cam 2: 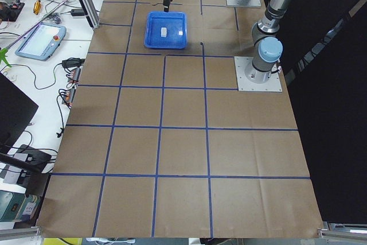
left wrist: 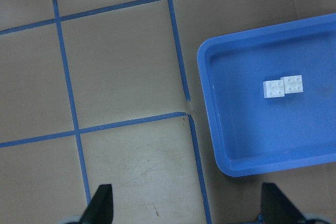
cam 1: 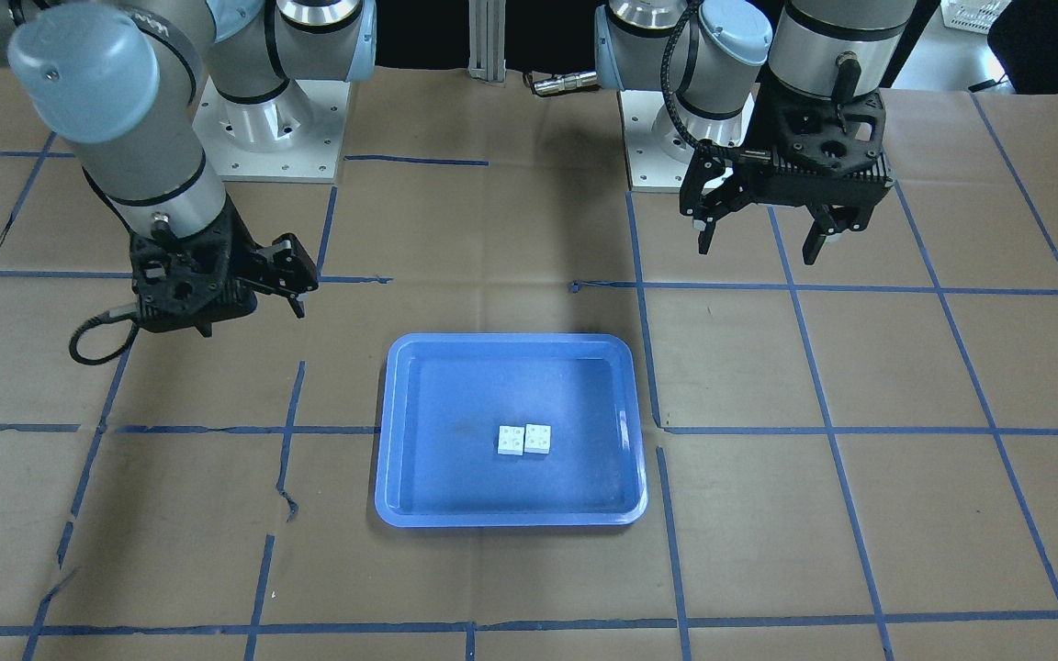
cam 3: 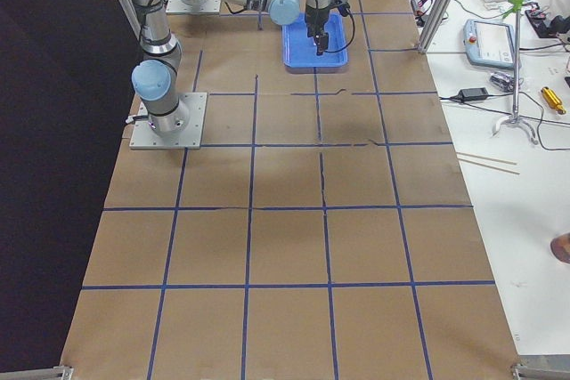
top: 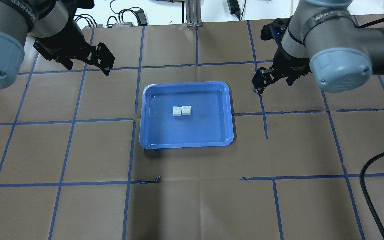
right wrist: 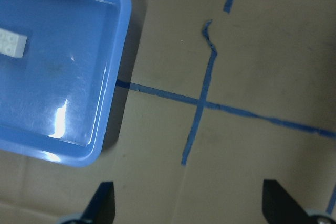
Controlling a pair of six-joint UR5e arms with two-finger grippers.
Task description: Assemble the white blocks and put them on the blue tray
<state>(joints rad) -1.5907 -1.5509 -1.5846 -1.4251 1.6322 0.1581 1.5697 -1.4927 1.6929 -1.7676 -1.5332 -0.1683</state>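
Two white blocks (top: 177, 111) (top: 186, 110) lie side by side and touching near the middle of the blue tray (top: 152, 133). They also show in the front view (cam 1: 512, 441) (cam 1: 538, 438) and in the left wrist view (left wrist: 274, 89) (left wrist: 292, 84). Whether they are joined I cannot tell. My left gripper (top: 107, 63) (cam 1: 758, 246) (left wrist: 189, 205) is open and empty, above the table off the tray's far left corner. My right gripper (top: 258, 85) (cam 1: 301, 289) (right wrist: 189, 203) is open and empty, beside the tray's right rim (right wrist: 113, 77). One block's end (right wrist: 11, 43) shows in the right wrist view.
The table is covered with brown paper marked by a blue tape grid (top: 265, 113). A black cable (top: 368, 186) lies at the near right. The arm bases (cam 1: 263, 128) (cam 1: 676, 138) stand on the near side of the tray. A bench with cables and devices (cam 2: 43, 38) runs along one side of the table.
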